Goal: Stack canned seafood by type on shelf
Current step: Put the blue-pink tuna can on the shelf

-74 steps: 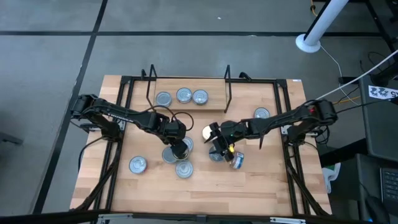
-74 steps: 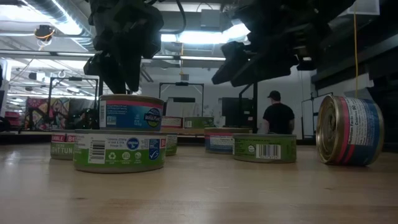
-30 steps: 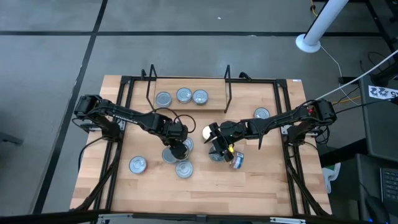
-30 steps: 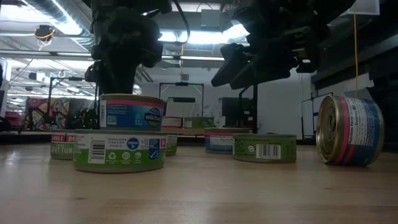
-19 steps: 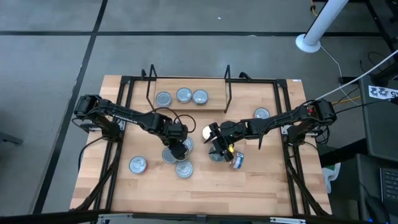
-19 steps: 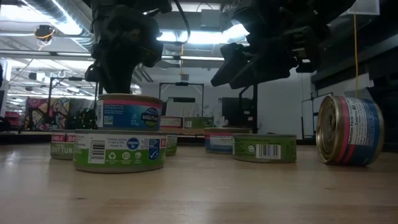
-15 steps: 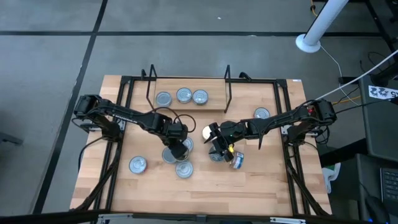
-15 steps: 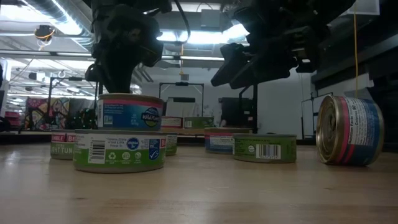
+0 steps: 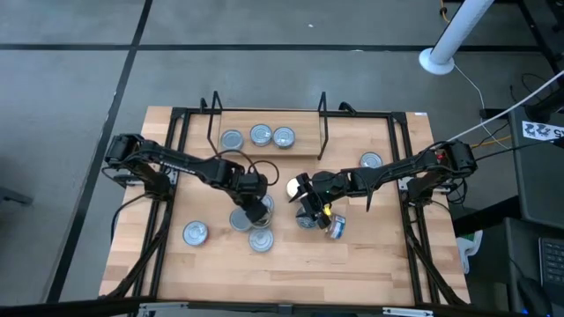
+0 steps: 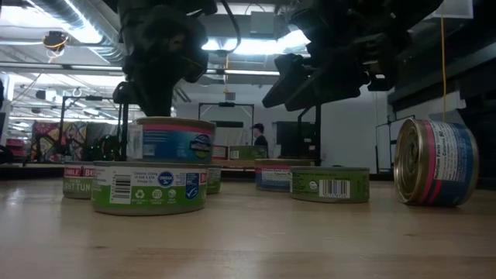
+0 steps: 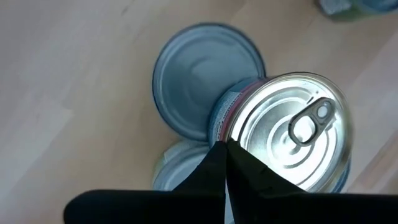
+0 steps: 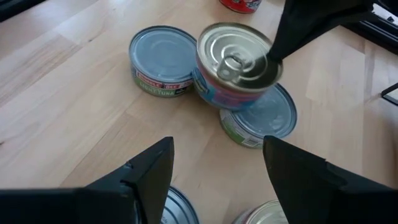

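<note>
Your left gripper (image 9: pixel 256 209) sat near the table's centre with its two dark fingers (image 11: pixel 219 167) pressed tip to tip, gripping nothing, their point resting on the silver pull-tab lid of a round blue-and-pink-labelled tin (image 10: pixel 171 140). That tin (image 12: pixel 238 63) lay skewed on top of a flat green-labelled tin (image 10: pixel 149 188), overhanging one edge of it rather than sitting square. Just beside this pair, at about nine o'clock of it in the overhead picture, was another flat green-labelled tuna tin (image 12: pixel 162 61) with a plain silver top. Your right gripper (image 9: pixel 307 204) hung above the board at about three o'clock of the left one, its fingers (image 12: pixel 151 167) spread wide and holding nothing. A blue-and-pink tin lying on its side (image 10: pixel 435 162) rested just at four o'clock of that gripper, and a further silver-lidded tin (image 9: pixel 195 233) stood alone toward seven o'clock on the table. The low black wire shelf with its pale wooden base (image 9: pixel 267 122) stood at twelve o'clock on the light wooden table (image 9: pixel 352 264), with three silver-topped tins (image 9: pixel 258 136) in a row inside it. One more silver-lidded tin (image 9: pixel 371 161) sat at about two o'clock, beside the black frame rail. A person (image 10: pixel 260 136) stood far off in the room behind.
</note>
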Robot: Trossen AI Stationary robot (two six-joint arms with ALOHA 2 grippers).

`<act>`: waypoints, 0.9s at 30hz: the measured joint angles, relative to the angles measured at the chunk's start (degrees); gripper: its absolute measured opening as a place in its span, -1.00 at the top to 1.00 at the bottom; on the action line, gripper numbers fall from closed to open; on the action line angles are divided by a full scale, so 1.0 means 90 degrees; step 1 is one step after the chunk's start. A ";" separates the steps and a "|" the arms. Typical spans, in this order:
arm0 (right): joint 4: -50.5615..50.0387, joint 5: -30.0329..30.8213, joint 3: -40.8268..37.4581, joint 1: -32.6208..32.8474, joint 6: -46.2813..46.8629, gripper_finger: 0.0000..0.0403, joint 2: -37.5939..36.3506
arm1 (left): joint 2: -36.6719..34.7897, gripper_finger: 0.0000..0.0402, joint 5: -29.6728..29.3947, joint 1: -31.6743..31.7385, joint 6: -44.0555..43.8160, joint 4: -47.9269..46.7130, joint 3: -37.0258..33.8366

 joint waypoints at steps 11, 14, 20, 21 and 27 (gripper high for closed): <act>-0.0040 0.0292 0.0002 0.0003 -0.0168 -0.23 -0.0201 | -0.0047 1.00 0.0046 0.0436 -0.0039 0.0249 0.0000; -0.0056 0.0874 0.0002 0.0000 -0.0201 -0.23 -0.0231 | -0.0052 1.00 0.0087 0.0557 0.0024 0.0282 0.0000; -0.0120 0.1390 0.0002 0.0000 -0.0437 -0.23 -0.0231 | -0.0052 1.00 0.0146 0.0736 0.0192 0.0669 0.0000; -0.0124 0.1335 0.0002 0.0000 -0.0486 -0.23 -0.0231 | -0.0052 1.00 0.0157 0.0750 0.0219 0.0717 0.0000; -0.0124 0.0674 0.0002 0.0025 -0.0857 -0.23 -0.0220 | -0.0052 1.00 0.0165 0.0825 0.0262 0.0753 0.0000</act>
